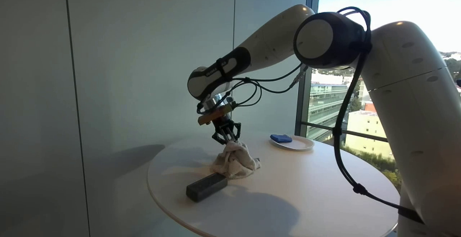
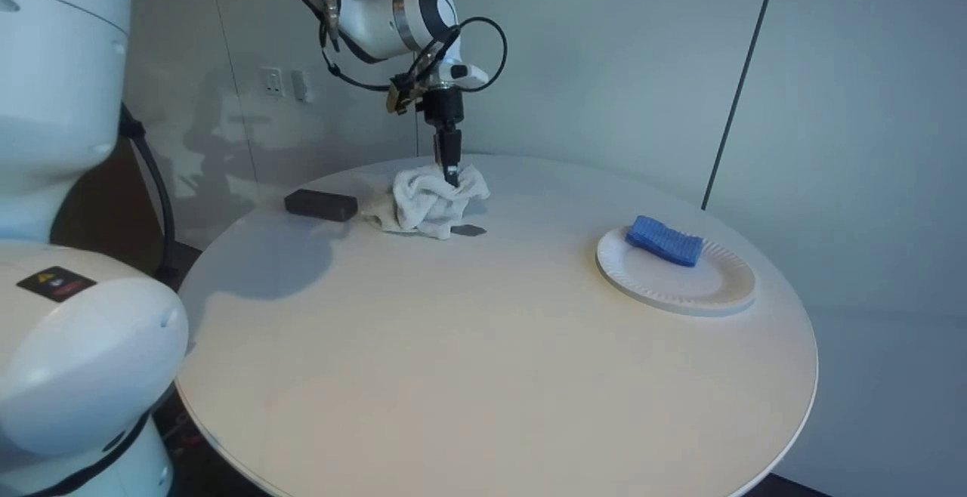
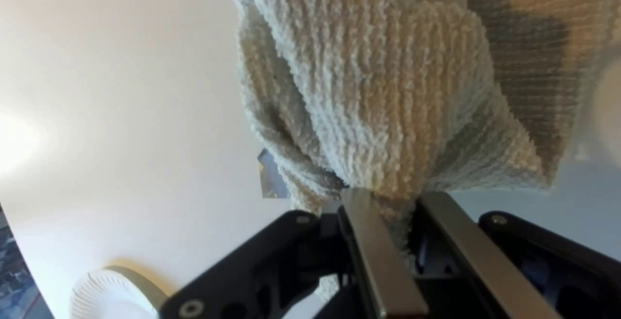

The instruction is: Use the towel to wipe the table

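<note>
My gripper (image 3: 395, 196) pinches the ribbed towel (image 2: 427, 204), at eleven o'clock on the round table (image 2: 491, 376) in an exterior view; I should press lightly, sweeping toward four, away from the dark block (image 2: 321, 205).

In an exterior view, the round table (image 2: 491, 376) is carrying a bunched towel (image 2: 427, 199) near its far edge, a dark block (image 2: 321, 205) just beside the towel, and a white plate (image 2: 723, 282) near the right edge. A grey patch (image 2: 469, 230) (scrap or stain, unclear) is showing beside the towel.
</note>
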You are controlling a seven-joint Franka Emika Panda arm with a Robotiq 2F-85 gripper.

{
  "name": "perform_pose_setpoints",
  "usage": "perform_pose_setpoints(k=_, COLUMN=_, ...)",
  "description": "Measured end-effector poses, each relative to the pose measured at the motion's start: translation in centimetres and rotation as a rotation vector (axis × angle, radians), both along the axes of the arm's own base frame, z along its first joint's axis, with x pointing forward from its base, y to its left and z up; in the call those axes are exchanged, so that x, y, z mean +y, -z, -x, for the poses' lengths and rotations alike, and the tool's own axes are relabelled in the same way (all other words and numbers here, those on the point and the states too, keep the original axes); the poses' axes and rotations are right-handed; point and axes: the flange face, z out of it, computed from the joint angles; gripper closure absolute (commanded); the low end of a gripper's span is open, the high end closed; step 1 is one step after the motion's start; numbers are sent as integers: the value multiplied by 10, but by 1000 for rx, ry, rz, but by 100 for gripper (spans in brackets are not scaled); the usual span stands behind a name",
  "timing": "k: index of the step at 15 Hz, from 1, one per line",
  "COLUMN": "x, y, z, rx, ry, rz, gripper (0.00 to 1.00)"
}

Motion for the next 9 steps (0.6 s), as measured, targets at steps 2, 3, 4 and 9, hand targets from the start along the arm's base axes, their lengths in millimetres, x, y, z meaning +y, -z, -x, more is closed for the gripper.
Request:
perform_pose_setpoints(k=2, x=-22, y=36, z=17, rx=51, ry=108, rz=29, gripper=91)
perform_pose_setpoints(k=3, x=-33, y=46, z=25, rx=67, ry=161, rz=39, gripper=91)
perform_pose_setpoints(k=4, x=-42, y=45, z=29, rx=65, ry=210, rz=36, gripper=91)
perform_pose_setpoints(k=9, x=-67, y=44, z=48, rx=36, ry=457, rz=48, gripper=91)
